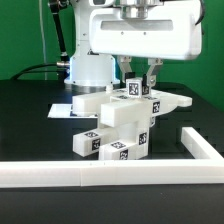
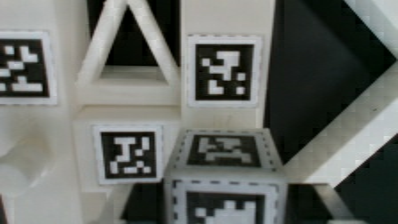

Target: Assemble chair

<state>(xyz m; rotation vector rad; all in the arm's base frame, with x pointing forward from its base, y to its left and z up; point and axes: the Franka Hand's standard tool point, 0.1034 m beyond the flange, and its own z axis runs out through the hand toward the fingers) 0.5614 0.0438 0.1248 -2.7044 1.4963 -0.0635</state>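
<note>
The chair [image 1: 112, 132] stands mid-table as a stack of white blocky parts carrying black-and-white tags. My gripper [image 1: 139, 80] hangs straight down over its top. Its two dark fingers flank a small tagged block [image 1: 136, 91] on the upper part of the chair, and the jaws are closed on it. In the wrist view that block [image 2: 226, 196] fills the near centre, with tagged slabs [image 2: 222, 70] and white bars of the chair behind it. My fingertips show on both sides of the block at the bottom of the wrist view.
A long white L-shaped rail [image 1: 110, 175] runs along the front and turns back on the exterior view's right [image 1: 197, 142]. The marker board [image 1: 62, 110] lies flat to the exterior view's left of the chair. The arm's base [image 1: 90, 68] stands behind.
</note>
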